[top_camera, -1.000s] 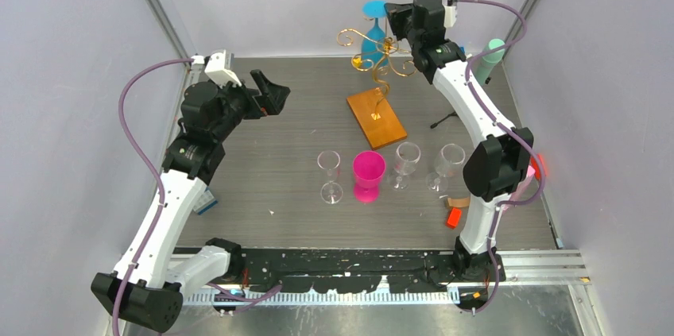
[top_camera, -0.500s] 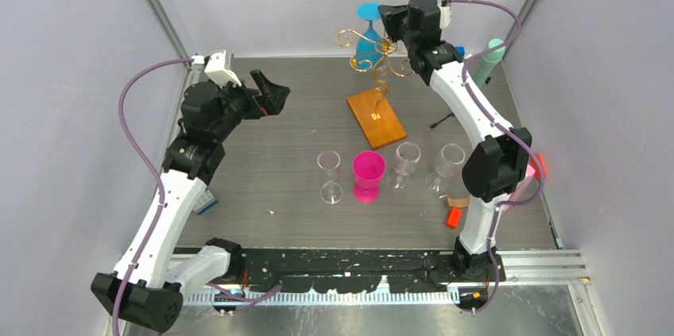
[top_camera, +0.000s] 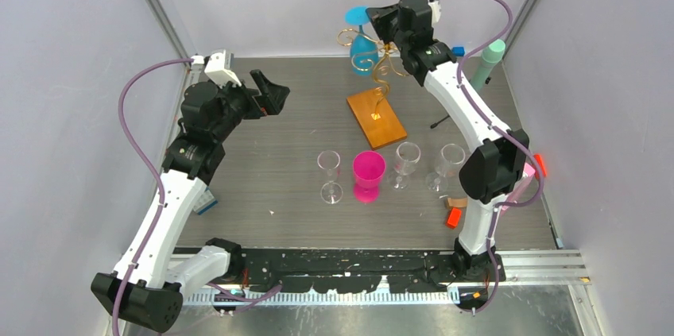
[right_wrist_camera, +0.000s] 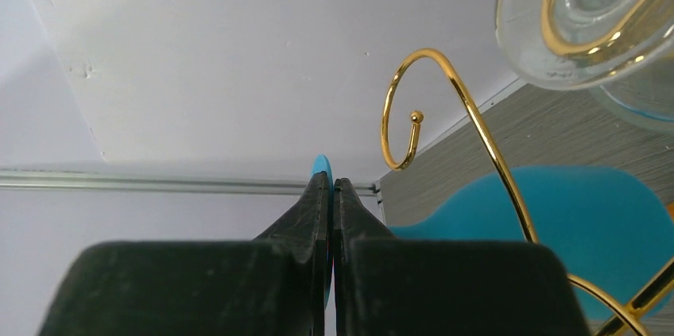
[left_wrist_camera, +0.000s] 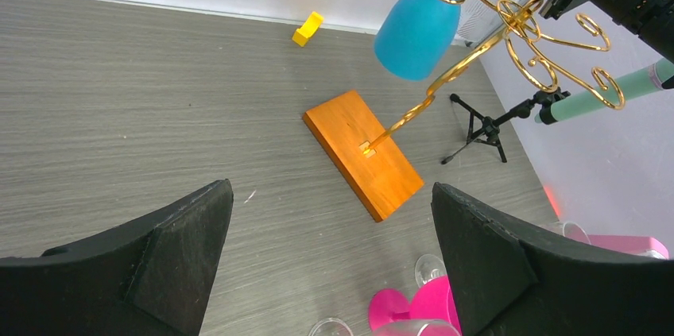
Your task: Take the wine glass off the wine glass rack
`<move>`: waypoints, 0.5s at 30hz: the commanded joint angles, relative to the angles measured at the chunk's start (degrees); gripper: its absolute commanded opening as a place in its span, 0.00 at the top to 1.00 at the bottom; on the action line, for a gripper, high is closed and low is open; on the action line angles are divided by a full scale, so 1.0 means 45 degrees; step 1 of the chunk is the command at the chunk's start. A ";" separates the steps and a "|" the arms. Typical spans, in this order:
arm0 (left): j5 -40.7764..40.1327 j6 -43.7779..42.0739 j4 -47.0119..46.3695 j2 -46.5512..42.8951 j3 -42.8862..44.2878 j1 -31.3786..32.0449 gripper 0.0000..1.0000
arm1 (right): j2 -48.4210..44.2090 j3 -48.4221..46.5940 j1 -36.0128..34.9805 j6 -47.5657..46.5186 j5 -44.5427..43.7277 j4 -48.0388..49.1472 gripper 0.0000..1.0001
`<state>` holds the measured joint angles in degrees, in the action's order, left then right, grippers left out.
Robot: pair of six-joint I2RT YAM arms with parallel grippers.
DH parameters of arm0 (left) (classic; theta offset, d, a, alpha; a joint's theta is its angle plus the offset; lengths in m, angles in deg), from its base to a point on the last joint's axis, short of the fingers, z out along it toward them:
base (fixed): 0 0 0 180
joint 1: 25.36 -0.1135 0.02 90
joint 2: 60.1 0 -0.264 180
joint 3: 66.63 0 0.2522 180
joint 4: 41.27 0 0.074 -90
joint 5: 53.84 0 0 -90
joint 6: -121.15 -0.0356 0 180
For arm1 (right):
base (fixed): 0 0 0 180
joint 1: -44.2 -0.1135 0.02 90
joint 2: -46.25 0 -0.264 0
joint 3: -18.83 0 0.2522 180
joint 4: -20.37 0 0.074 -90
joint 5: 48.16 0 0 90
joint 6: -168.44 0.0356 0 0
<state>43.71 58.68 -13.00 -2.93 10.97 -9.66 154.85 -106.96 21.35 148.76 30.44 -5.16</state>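
Removal step: my right hand [right_wrist_camera: 327,187], pinched shut on the foot of the blue wine glass [left_wrist_camera: 413,30], must next slide it off the rack [top_camera: 375,117].

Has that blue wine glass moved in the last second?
Yes. The blue wine glass has shifted left relative to the rack's orange wooden base, carried by the right end effector.

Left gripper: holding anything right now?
No, the left gripper is wide open in its wrist view, with nothing clamped between its jaws.
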 commanded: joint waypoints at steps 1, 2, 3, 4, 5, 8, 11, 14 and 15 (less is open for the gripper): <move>-0.0094 -0.0248 -0.0215 -0.0279 -0.0003 0.0065 0.02 | -0.0582 -0.0719 0.0038 -0.0437 0.0276 0.0275 1.00; -0.0096 -0.0242 -0.0215 -0.0272 -0.0003 0.0065 0.02 | -0.0560 -0.0754 0.0039 -0.0454 0.0372 0.0303 1.00; -0.0096 -0.0239 -0.0230 -0.0290 -0.0005 0.0065 0.02 | -0.0495 -0.0814 0.0039 -0.0482 0.0437 0.0392 1.00; -0.0096 -0.0239 -0.0217 -0.0290 -0.0005 0.0065 0.02 | -0.0458 -0.0840 0.0039 -0.0506 0.0608 0.0469 1.00; -0.0096 -0.0253 -0.0199 -0.0300 -0.0005 0.0065 0.02 | -0.0333 -0.0919 0.0039 -0.0573 0.0721 0.0692 1.00; -0.0096 -0.0258 -0.0176 -0.0286 0.0024 0.0065 0.02 | -0.0015 -0.1119 0.0039 -0.0712 0.1281 0.1221 1.00; -0.0135 -0.0278 -0.0161 -0.0320 0.0044 0.0065 0.02 | 0.0358 -0.1465 0.0039 -0.0952 0.1739 0.1769 1.00; -0.0164 -0.0297 -0.0158 -0.0313 0.0039 0.0065 0.02 | 0.0631 -0.1738 0.0022 -0.1148 0.2180 0.2005 1.00; -0.0156 -0.0297 -0.0174 -0.0293 0.0039 0.0065 0.02 | 0.0774 -0.1856 0.0005 -0.1232 0.2313 0.2150 1.00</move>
<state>43.67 58.66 -12.96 -3.02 10.97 -9.61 157.08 -111.48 21.66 145.22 36.69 -1.49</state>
